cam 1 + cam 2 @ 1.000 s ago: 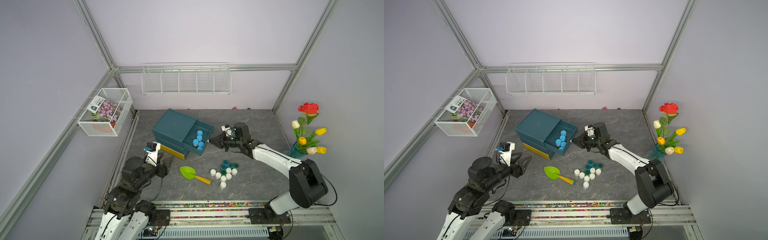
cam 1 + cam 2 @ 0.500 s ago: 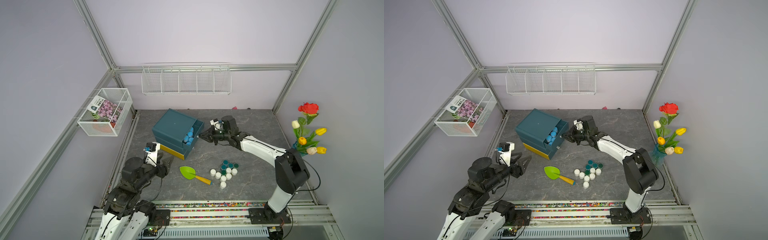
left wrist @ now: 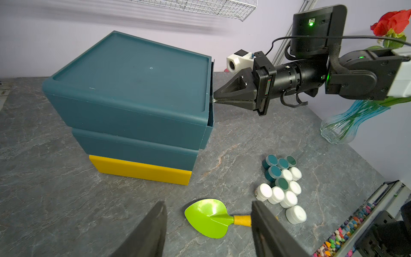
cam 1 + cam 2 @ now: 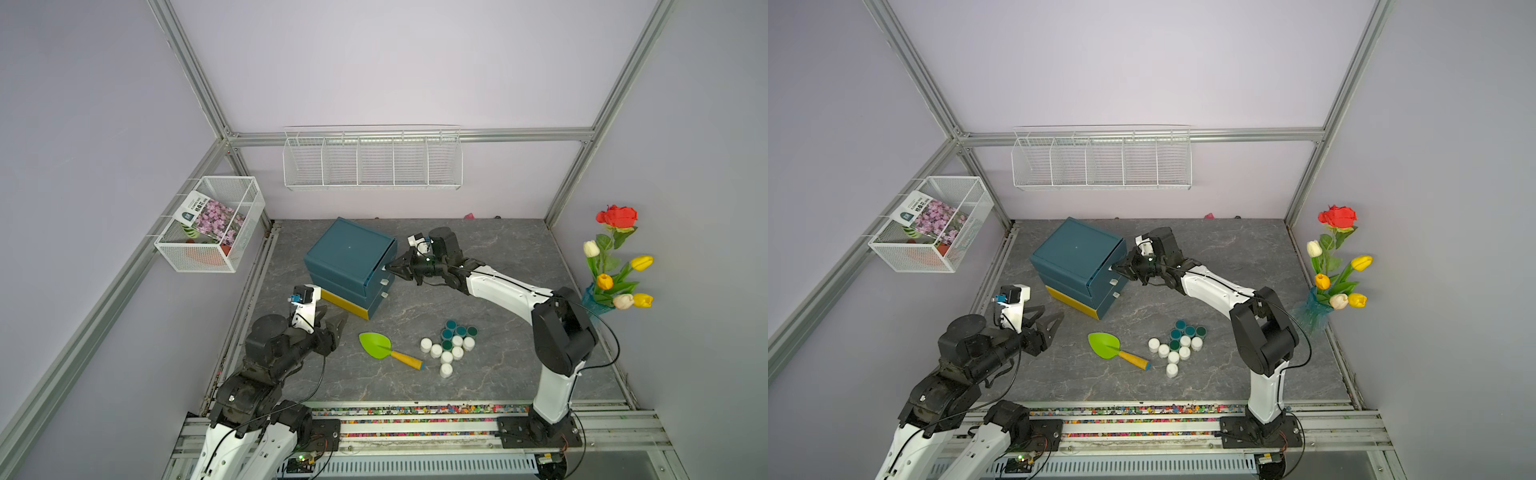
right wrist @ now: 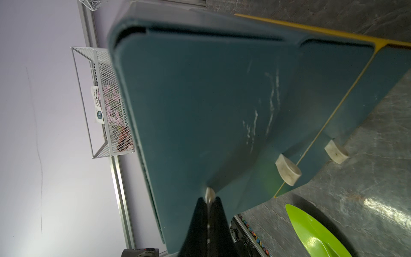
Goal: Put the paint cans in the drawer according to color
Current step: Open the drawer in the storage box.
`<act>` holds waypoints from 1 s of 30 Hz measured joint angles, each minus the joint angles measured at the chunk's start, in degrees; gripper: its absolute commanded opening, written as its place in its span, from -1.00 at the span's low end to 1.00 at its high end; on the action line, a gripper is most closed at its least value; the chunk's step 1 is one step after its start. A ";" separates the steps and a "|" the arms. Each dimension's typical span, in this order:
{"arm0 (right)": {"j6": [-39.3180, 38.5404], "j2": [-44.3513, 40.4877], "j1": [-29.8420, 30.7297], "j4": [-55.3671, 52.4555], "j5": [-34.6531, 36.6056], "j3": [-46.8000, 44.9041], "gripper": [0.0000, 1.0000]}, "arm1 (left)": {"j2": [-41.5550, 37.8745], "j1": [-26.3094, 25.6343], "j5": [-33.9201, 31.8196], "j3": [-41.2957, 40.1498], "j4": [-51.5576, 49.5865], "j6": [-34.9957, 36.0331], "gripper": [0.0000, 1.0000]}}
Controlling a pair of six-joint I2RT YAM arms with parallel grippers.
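The right gripper [image 4: 390, 269] is clamping its jaws on the top knob [image 5: 209, 194] of the drawer unit [image 4: 349, 253], while the paint cans [image 4: 451, 345] are sitting before that unit, clear of the left gripper [image 4: 333, 314], its jaws parted.

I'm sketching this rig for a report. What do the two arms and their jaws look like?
The left arm is mostly black, turning white near its base; the right arm has white links and black joints. Both end in black, tapered jaws. Each wrist carries a white camera housing, the left's with a blue part. Thin black cables loop along both; green lights glow on the right.
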 measured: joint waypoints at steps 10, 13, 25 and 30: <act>0.92 2.34 0.37 0.00 -0.09 2.73 -0.17 | -0.02 0.00 0.00 -0.85 0.42 0.00 0.28; 0.31 2.01 0.39 -0.22 0.83 1.84 -0.10 | -0.04 0.00 0.00 -0.85 0.42 0.00 0.29; 2.21 2.95 0.39 5.38 1.22 -7.80 -0.16 | -0.04 0.00 0.00 -0.85 0.42 -0.02 0.29; 2.78 6.36 0.39 7.45 1.05 -5.49 -0.32 | -0.04 0.00 0.00 -0.87 0.42 -0.02 0.29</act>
